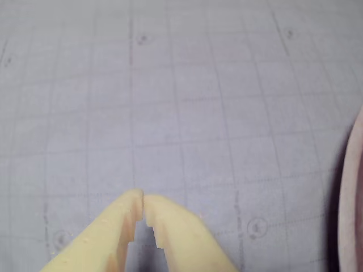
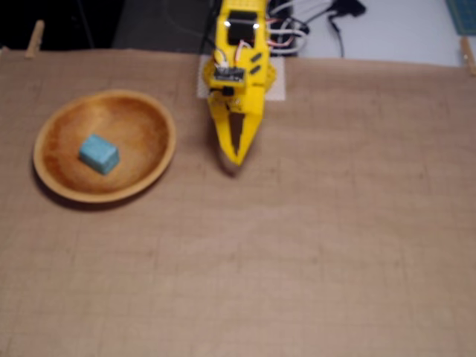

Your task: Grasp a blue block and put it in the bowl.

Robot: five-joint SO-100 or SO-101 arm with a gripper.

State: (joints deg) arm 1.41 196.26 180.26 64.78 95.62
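In the fixed view the blue block [image 2: 99,153] lies inside the wooden bowl [image 2: 152,160], left of centre on the brown mat. My yellow gripper [image 2: 236,158] hangs to the right of the bowl, well apart from it, pointing down at the mat with its fingertips together and nothing between them. In the wrist view the gripper [image 1: 142,197] rises from the bottom edge with its tips touching over bare gridded mat. A sliver of the bowl's rim [image 1: 349,209] shows at the right edge there; the block is out of that view.
A gridded mat [image 2: 297,245] covers the table. The arm's base and loose cables [image 2: 297,30] sit at the back edge. Wooden clips [image 2: 34,37] hold the mat at the back corners.
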